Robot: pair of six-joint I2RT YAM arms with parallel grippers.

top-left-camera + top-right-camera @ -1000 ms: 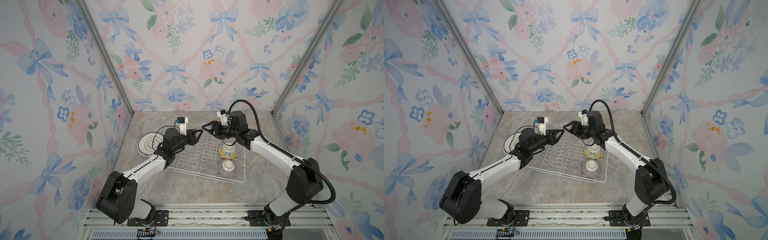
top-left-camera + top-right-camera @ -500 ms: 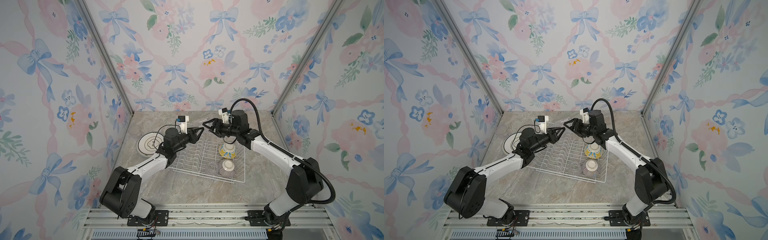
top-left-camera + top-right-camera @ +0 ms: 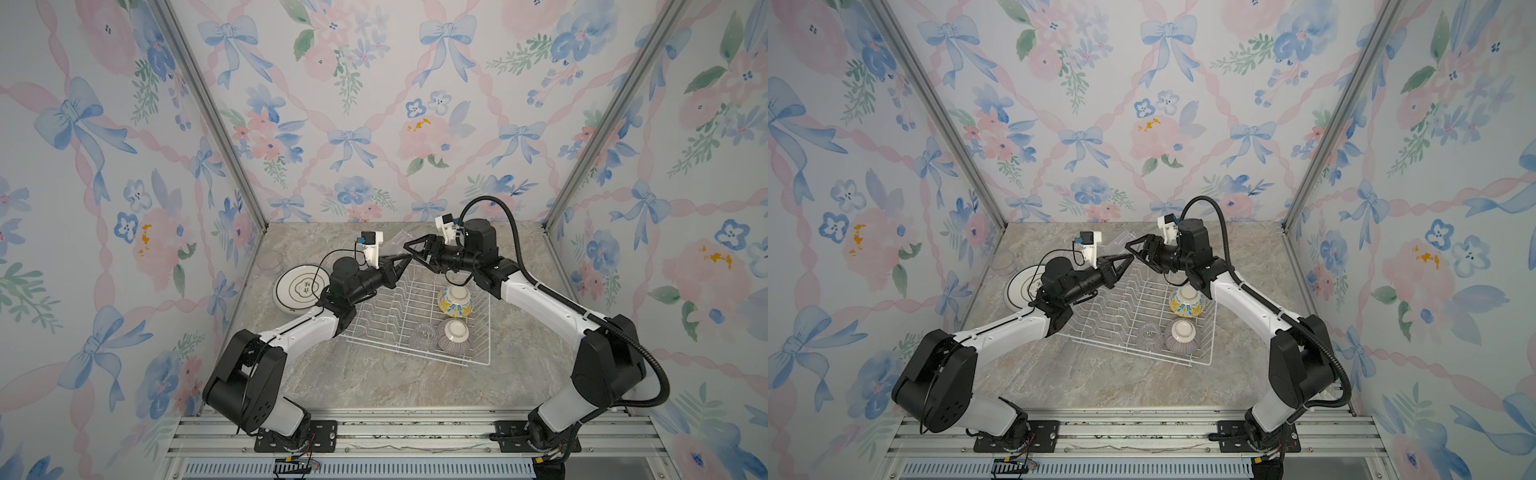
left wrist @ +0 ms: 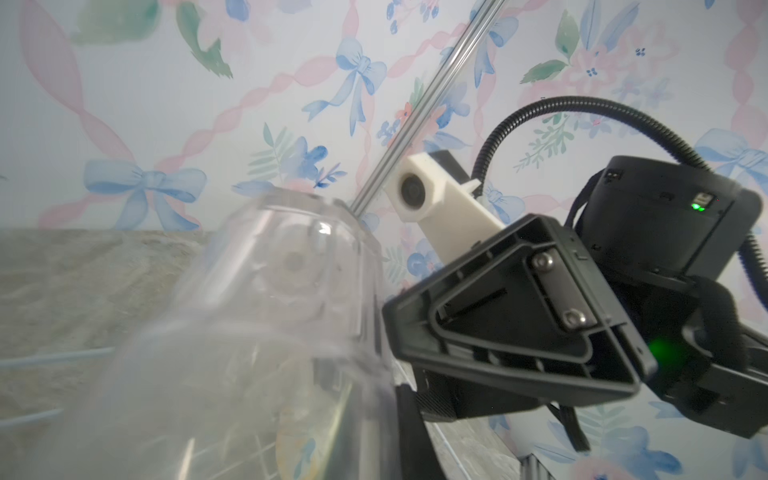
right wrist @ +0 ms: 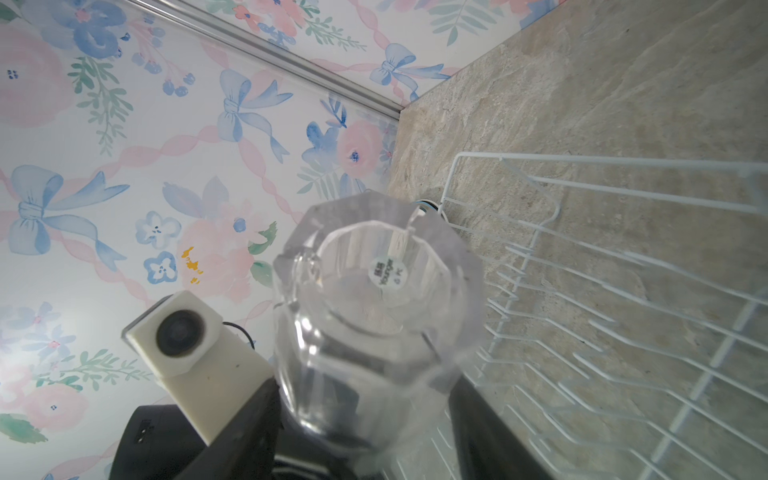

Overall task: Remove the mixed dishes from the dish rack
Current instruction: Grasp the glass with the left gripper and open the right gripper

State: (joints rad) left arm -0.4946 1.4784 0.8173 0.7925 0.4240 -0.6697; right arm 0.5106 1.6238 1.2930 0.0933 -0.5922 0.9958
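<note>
Left fingers [image 3: 405, 262] closed on glass [image 3: 395, 243].

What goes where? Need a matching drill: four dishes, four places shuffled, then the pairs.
1. plate
2. floral bowl
3. grey-striped bowl
4. lifted glass

A. in the dish rack, near right corner
B. on the table, outside the rack
C. up in the air
D. in the rack, right side, farther back

Pairs: 1-B, 2-D, 3-A, 4-C
</note>
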